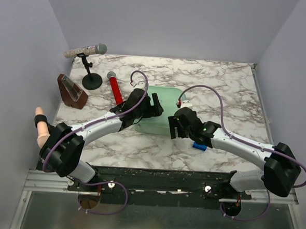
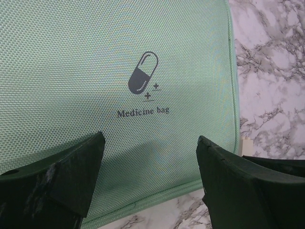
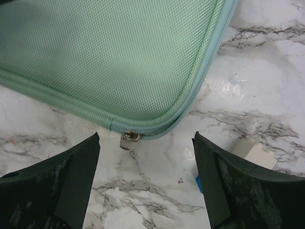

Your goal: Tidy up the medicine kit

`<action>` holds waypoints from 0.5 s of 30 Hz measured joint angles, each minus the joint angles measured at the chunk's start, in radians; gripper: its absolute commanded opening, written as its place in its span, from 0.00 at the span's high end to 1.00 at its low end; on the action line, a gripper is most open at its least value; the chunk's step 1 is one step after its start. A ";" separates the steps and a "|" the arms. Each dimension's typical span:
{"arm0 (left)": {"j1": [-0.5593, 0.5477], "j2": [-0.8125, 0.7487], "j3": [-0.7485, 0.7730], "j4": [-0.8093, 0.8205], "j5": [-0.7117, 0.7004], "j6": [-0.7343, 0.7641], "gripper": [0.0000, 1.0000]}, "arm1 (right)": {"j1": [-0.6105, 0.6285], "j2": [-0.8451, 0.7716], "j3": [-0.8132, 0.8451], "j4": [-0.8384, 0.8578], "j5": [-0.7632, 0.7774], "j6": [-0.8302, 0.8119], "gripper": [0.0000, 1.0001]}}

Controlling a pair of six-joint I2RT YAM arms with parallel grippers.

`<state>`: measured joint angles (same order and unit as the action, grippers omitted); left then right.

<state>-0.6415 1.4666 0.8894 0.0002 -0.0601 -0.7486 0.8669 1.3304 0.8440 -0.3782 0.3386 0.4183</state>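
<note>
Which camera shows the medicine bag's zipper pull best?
Right wrist: the zipper pull sits close up at the medicine kit's corner. Left wrist shows only the lid; top external is too far to show it.

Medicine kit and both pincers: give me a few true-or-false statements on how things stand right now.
1. The mint-green fabric medicine kit is zipped shut. True.
2. The left pincer is shut on the lid. False: it is open over the lid, gripping nothing.
3. The metal zipper pull shows at the kit's corner, between the fingers of the right pincer, which is open. True.
4. The lid bears a red cross. False: it bears a dark capsule logo above the words "Medicine bag".
</note>
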 measured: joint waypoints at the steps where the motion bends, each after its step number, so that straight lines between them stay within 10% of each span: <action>1: 0.000 0.000 -0.001 0.002 0.000 0.000 0.08 | 0.000 0.017 0.016 -0.001 0.018 0.004 0.12; 15: 0.003 -0.010 -0.024 0.028 0.001 0.003 0.09 | 0.010 0.010 0.071 -0.133 0.206 0.044 0.23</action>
<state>-0.6388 1.4570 0.8650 0.0280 -0.0589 -0.7452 0.8772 1.3407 0.9150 -0.5114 0.5442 0.4625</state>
